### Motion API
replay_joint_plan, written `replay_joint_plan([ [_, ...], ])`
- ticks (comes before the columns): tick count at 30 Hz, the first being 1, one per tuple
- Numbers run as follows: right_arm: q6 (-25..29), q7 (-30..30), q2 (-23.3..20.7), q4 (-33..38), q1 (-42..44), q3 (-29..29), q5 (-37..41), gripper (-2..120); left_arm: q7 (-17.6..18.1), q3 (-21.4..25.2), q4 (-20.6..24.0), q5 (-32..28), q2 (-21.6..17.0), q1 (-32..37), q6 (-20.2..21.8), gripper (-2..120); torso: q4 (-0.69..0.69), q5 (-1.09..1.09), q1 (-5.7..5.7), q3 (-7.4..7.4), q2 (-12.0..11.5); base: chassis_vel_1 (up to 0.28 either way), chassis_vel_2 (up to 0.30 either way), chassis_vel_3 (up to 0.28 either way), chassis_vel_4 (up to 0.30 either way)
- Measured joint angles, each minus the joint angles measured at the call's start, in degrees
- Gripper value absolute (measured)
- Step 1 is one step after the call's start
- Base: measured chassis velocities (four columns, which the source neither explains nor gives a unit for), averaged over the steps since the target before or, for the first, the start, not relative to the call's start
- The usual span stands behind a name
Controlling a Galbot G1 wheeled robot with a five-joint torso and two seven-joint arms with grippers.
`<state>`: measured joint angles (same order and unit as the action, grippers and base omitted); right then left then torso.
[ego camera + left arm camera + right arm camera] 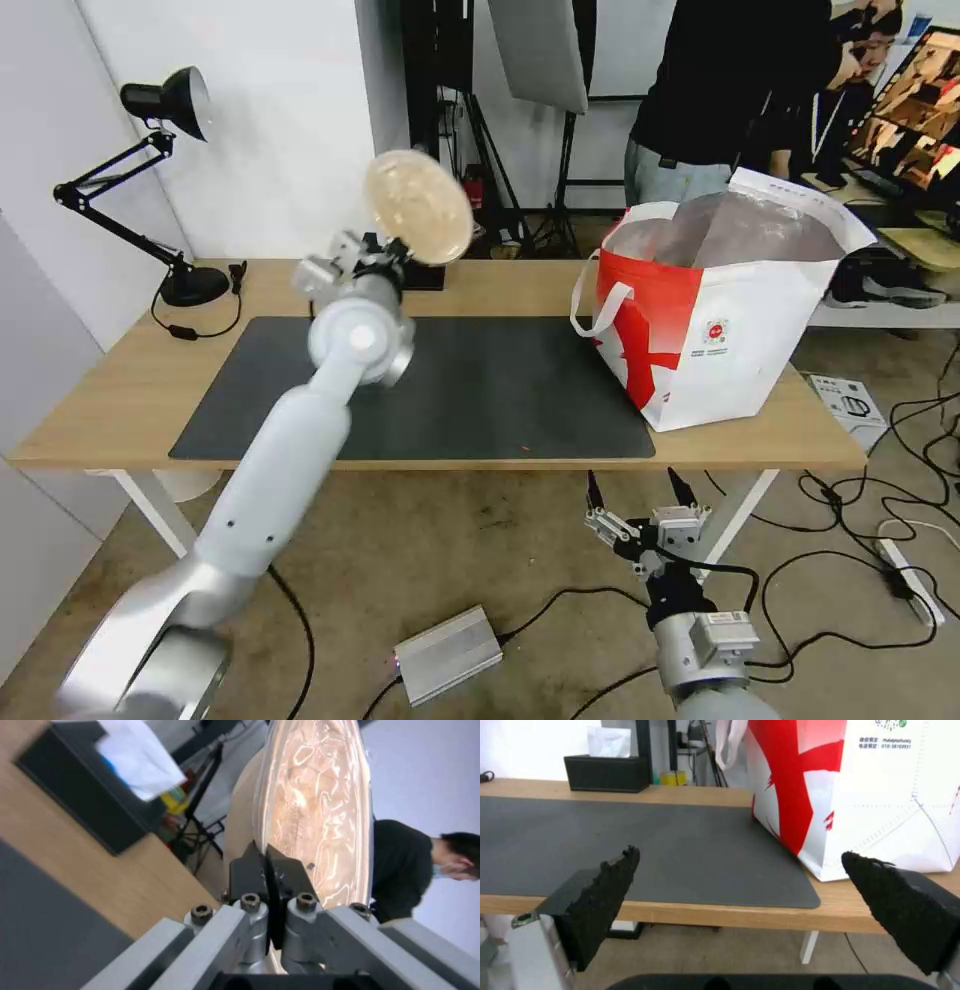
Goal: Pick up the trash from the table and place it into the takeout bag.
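Observation:
A shallow beige bowl (418,207) hangs tilted on edge above the back of the table (120,390). My left gripper (395,255) is shut on its rim. In the left wrist view the black fingers (250,866) pinch the bowl (315,806) at its lower edge. The white-and-red takeout bag (720,330) stands open on the table's right end, foil lining showing, well to the right of the bowl. My right gripper (640,490) is open and holds nothing. It sits below the table's front edge, facing the bag (870,787) and the dark grey mat (655,840).
A black tissue box (607,772) stands at the back edge of the table, under the lifted bowl. A black desk lamp (160,180) occupies the back left corner. On the floor lie a silver box (447,655), cables and a power strip (910,580).

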<state>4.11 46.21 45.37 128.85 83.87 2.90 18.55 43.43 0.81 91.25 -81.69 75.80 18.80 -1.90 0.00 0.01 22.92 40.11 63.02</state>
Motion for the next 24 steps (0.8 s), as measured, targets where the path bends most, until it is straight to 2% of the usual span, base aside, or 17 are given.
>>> replay_joint_plan([
  [6,0.0,0.01,0.0,0.0,0.0,0.0,0.0,100,-1.43,-3.1,-3.84,0.32,3.47,-4.59,-0.64,0,0.0,0.0,0.0,0.0,0.0,0.0,0.0,0.0,0.0],
  [10,0.0,0.0,0.0,0.0,0.0,0.0,0.0,100,-1.79,-3.78,-4.8,0.36,4.25,-5.64,-0.66,0,0.0,0.0,0.0,0.0,0.0,0.0,0.0,0.0,0.0],
  [11,0.0,0.0,0.0,0.0,0.0,0.0,0.0,100,-2.5,-4.75,-6.63,0.52,5.74,-7.47,-0.77,0,0.0,0.0,0.0,0.0,0.0,0.0,0.0,0.0,0.0],
  [13,0.0,0.0,0.0,0.0,0.0,0.0,0.0,100,-2.75,-4.89,-7.25,0.59,6.23,-7.97,-0.82,0,0.0,0.0,0.0,0.0,0.0,0.0,0.0,0.0,0.0],
  [14,0.0,0.0,0.0,0.0,0.0,0.0,0.0,100,-3.7,-5.2,-9.68,1.05,8.23,-9.82,-0.86,0,0.0,0.0,0.0,0.0,0.0,0.0,0.0,0.0,0.0],
  [16,0.0,0.01,0.0,0.0,0.0,0.0,0.0,100,-4.73,-5.62,-11.78,1.48,10.1,-11.67,-0.87,0,0.0,0.0,0.01,0.0,0.0,0.0,0.0,0.0,0.0],
  [24,0.0,0.01,0.0,0.0,0.0,0.0,0.0,100,-6.11,-8.57,-16.41,2.76,14.34,-16.29,-0.95,0,0.0,0.0,0.01,0.0,0.0,0.0,0.0,0.0,0.0],
])
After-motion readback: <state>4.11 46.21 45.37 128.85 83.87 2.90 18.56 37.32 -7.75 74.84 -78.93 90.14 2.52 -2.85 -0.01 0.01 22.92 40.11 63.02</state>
